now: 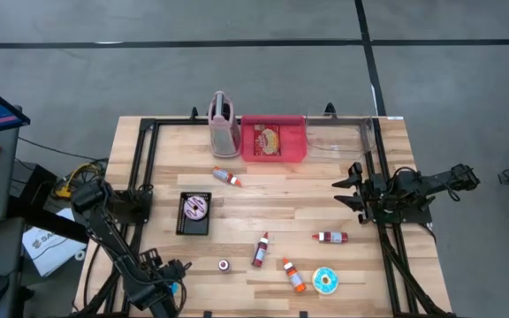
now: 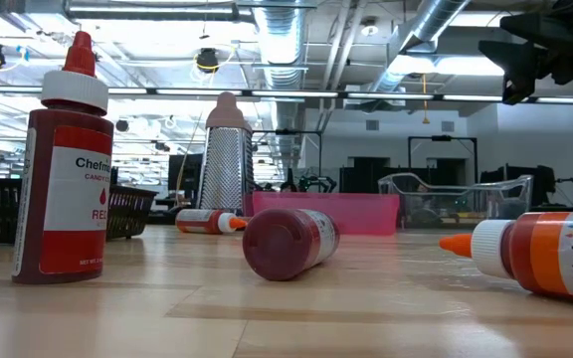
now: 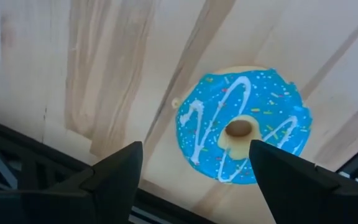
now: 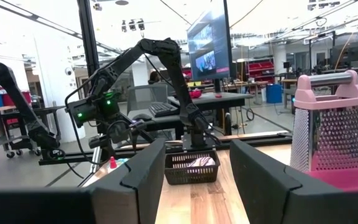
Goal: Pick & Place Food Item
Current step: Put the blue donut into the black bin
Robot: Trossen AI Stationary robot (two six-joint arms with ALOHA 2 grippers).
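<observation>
1. We find the task item, a blue-iced donut (image 3: 263, 99) with white drizzle, lying flat on the wooden table (image 1: 343, 212) near the corner on the left arm's side, close to the dark frame rail.
2. The left gripper (image 3: 194, 146) hangs directly over it, pointing straight down. Its fingers are spread wide with nothing between them, one tip outside the donut and the other over the ring near the hole, so that closing would pinch only one side of the ring.
3. We judge this to be the approach step: the donut is not lifted, and the fingers appear clear of it.
4. In the high view the left arm covers the donut almost wholly, so we cannot confirm its exact spot from there.
5. The right gripper (image 4: 191, 162) waits folded back at the table's right side, held roughly level, fingers apart and empty, facing across the table toward a black basket (image 4: 191, 168).
6. A pink tray (image 1: 273, 141) stands at the far edge; we cannot tell which container is the target.
</observation>
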